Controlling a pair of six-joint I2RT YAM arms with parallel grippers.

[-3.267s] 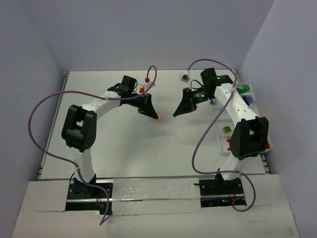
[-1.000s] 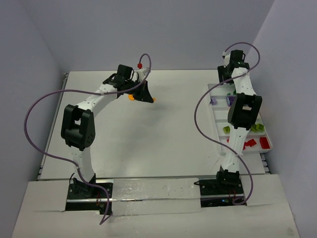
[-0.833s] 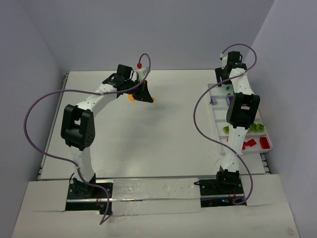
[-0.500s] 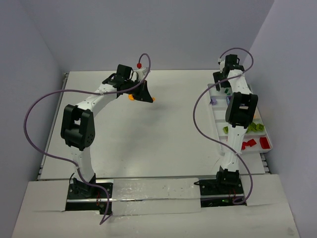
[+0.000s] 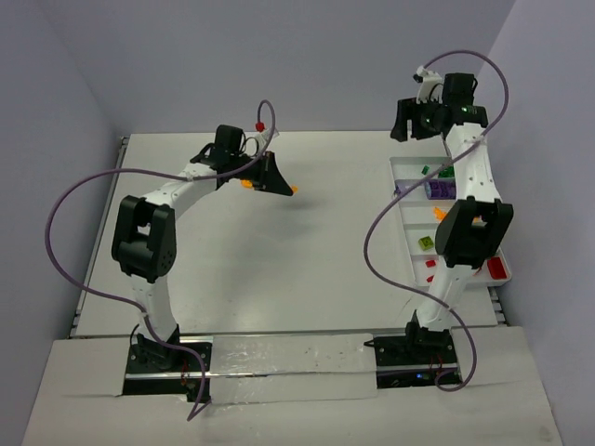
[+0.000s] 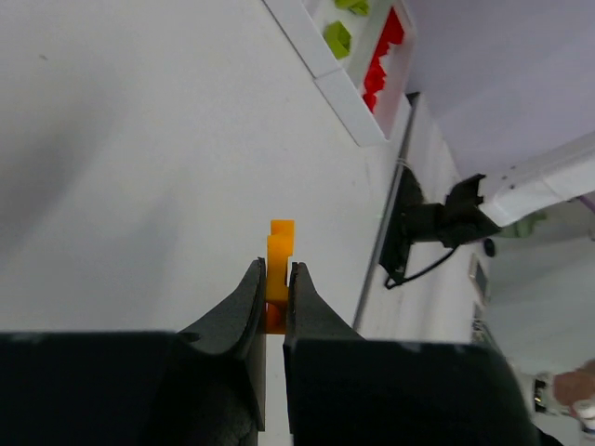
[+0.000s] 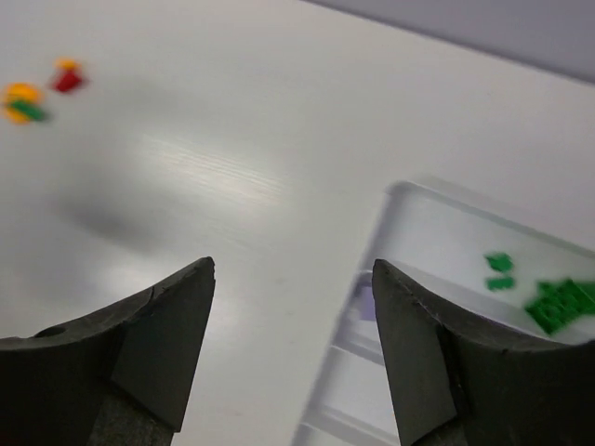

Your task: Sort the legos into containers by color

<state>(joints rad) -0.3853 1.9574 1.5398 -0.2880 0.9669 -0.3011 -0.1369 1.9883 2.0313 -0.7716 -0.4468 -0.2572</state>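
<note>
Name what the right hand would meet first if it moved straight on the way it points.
Probably bare table, just outside the white tray. The open right hand holds nothing. Depth is hard to judge.

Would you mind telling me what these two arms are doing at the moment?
The left tool is shut on an orange lego above the table. The right tool, open and empty, hangs near the white tray's far end. The tray holds green, purple, lime and red legos. Some loose legos lie on the table.
</note>
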